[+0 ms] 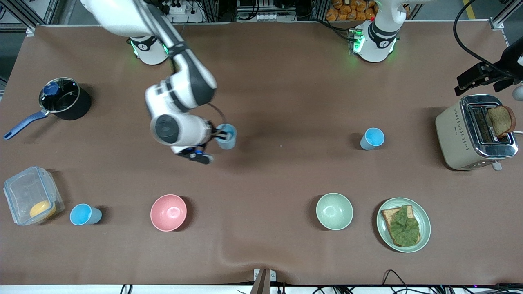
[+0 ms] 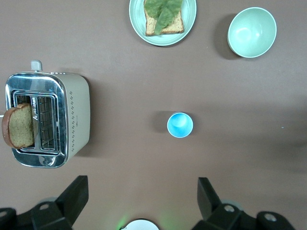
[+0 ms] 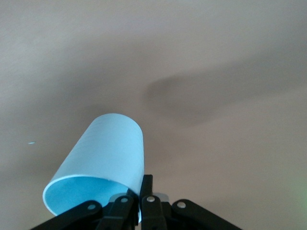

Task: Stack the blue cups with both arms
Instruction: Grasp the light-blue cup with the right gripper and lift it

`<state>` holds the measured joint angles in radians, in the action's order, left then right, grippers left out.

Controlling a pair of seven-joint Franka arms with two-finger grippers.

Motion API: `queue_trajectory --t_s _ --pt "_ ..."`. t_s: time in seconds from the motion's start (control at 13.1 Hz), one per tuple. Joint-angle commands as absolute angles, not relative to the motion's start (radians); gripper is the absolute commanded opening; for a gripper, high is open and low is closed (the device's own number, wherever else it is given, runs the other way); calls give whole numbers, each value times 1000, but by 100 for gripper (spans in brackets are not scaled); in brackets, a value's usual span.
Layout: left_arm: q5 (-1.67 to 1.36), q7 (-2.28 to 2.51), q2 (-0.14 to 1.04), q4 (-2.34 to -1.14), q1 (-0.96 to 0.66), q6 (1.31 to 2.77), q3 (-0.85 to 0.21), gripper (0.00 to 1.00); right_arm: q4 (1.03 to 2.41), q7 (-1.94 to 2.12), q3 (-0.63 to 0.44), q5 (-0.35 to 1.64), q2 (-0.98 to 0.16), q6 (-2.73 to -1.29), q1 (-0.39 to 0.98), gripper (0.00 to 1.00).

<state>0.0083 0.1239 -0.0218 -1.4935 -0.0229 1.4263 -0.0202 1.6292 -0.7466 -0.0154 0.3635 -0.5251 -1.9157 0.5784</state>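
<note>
My right gripper [image 1: 220,134] is shut on the rim of a pale blue cup [image 1: 227,137] and holds it tilted, a little above the middle of the table. In the right wrist view the cup [image 3: 103,153] sits against the closed fingers [image 3: 146,184]. A brighter sky-blue cup [image 1: 372,139] stands upright toward the left arm's end, beside the toaster; it also shows in the left wrist view [image 2: 180,124]. My left gripper [image 2: 142,191] is open and empty, high over that end of the table [image 1: 484,85]. A third blue cup [image 1: 85,214] stands beside the clear container.
A toaster [image 1: 470,134] with a bread slice stands at the left arm's end. A plate with a sandwich [image 1: 403,225], a pale green bowl [image 1: 334,211] and a pink bowl [image 1: 168,212] lie nearer the camera. A black pot [image 1: 65,99] and clear container [image 1: 30,196] are at the right arm's end.
</note>
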Motion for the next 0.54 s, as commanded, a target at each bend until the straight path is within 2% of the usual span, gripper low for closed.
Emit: queue_trajectory --t_s 0.0,0.23,0.46 --pt "-9 135 -31 -1489 -14 1411 -25 100 1500 -795 -31 422 -659 -1953 647 0" --pt "-9 135 -31 -1489 -14 1411 -25 100 1491 -790 -29 439 -710 -2048 695 0" --pt "-9 135 -31 -1489 -14 1411 -25 100 1489 -790 -29 454 -741 -2062 707 0"
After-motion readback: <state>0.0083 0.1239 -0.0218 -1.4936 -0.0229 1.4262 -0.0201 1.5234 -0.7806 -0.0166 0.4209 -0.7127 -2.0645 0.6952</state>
